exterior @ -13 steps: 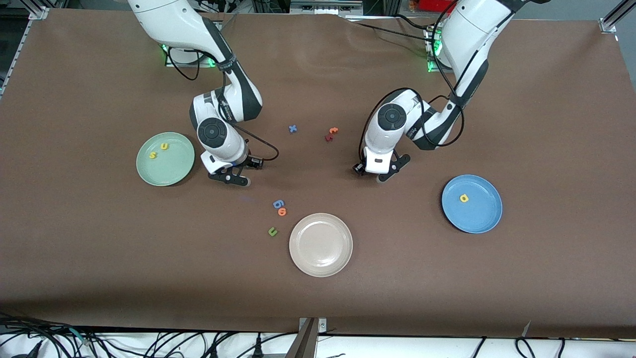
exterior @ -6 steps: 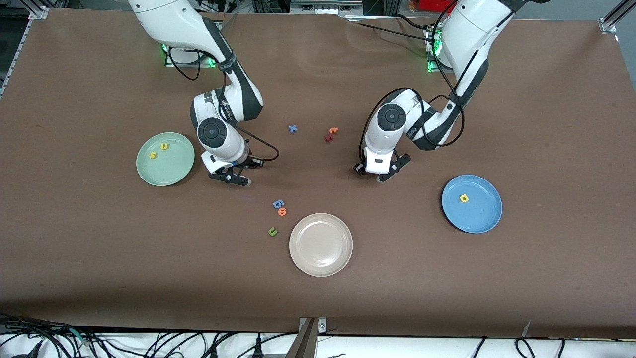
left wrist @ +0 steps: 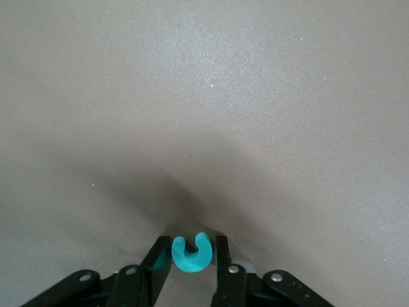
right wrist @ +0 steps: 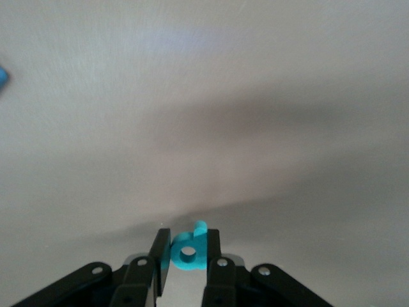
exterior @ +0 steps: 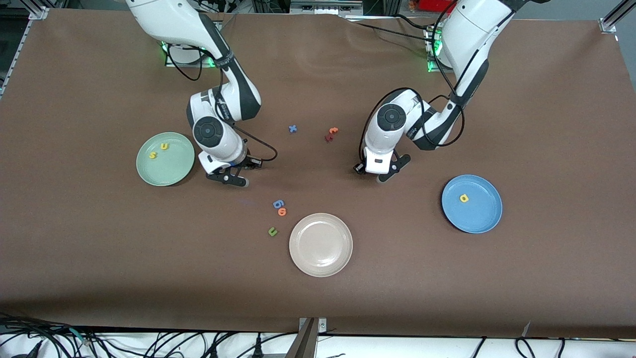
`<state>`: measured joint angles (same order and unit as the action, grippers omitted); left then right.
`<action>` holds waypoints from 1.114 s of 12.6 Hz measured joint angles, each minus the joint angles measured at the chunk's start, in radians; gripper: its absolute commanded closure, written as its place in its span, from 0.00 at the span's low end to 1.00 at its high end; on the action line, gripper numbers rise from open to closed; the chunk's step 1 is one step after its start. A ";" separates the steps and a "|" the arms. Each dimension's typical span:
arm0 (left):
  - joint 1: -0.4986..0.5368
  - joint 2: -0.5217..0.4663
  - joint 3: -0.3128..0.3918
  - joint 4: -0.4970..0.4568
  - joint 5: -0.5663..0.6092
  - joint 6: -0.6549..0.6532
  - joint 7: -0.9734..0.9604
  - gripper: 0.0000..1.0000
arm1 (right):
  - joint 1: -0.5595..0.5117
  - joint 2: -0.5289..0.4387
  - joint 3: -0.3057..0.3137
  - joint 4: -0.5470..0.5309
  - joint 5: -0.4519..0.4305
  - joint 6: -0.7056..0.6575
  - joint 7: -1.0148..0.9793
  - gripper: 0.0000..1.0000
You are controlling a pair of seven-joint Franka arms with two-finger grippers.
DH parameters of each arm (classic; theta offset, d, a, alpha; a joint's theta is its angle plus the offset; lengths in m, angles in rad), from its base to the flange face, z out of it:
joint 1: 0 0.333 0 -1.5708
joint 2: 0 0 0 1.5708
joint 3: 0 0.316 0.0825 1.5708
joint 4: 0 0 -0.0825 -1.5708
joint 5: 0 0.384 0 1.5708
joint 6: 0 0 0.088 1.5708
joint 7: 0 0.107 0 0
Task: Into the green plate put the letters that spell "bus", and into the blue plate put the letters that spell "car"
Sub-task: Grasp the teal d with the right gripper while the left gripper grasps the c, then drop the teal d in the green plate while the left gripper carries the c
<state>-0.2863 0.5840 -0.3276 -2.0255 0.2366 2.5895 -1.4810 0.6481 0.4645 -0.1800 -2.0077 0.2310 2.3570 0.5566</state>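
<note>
Left wrist view: left gripper point(left wrist: 192, 256) is still closing on tiny teal foam "c" point(left wrist: 192, 252). Right gripper point(right wrist: 187, 254) just shut, on teal foam "b" point(right wrist: 188, 251). Both low over table btwn plates. Next: "c" goes 4 o'clock to round blue plate point(exterior: 472, 204), "b" 9 o'clock to round mint-green plate point(exterior: 165, 159).

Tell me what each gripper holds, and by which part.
Left gripper: still closing on the teal "c", across its curved sides. Right gripper: the teal "b", pinched across its loop.
</note>
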 measured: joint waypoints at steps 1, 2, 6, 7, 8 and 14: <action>0.000 0.000 0.000 0.000 0.000 -0.001 0.000 0.70 | -0.001 -0.032 -0.031 0.003 0.000 -0.049 -0.001 0.89; 0.000 0.000 0.000 0.000 0.000 -0.001 0.000 0.72 | -0.001 -0.065 -0.070 0.005 -0.001 -0.104 -0.010 0.89; 0.000 -0.002 0.000 0.002 0.000 -0.003 0.000 0.76 | -0.006 -0.143 -0.254 0.002 -0.005 -0.275 -0.155 0.88; 0.000 -0.001 0.000 0.002 0.000 -0.004 0.000 0.76 | -0.008 -0.144 -0.290 -0.004 -0.005 -0.295 -0.201 0.88; 0.000 -0.001 0.000 0.003 0.000 -0.005 0.000 0.77 | -0.009 -0.143 -0.319 -0.021 -0.005 -0.300 -0.251 0.88; -0.001 0.001 0.000 0.010 0.000 -0.020 0.002 0.79 | -0.013 -0.104 -0.371 -0.239 -0.005 -0.053 -0.439 0.79</action>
<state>-0.2874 0.5845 -0.3278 -2.0155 0.2370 2.5699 -1.4791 0.6347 0.3600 -0.5508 -2.2471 0.2260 2.3045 0.1175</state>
